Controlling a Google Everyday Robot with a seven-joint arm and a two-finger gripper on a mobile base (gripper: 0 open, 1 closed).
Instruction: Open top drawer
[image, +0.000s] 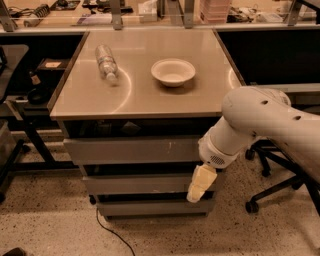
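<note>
No word, brand or number can be read anywhere. The label on the bottle (106, 62), upper left on the counter (150, 102), gives no legible letters. The jaws, lower right of centre before the drawer fronts, bear no marking.

The white arm (270, 117) reaches in from the right edge, its thick section sloping down toward the left. The round wrist (220, 149) bends downward at the near right of the scene. Beneath it hangs the pale yellow claw (201, 183), pointing down and tilted slightly left.
</note>
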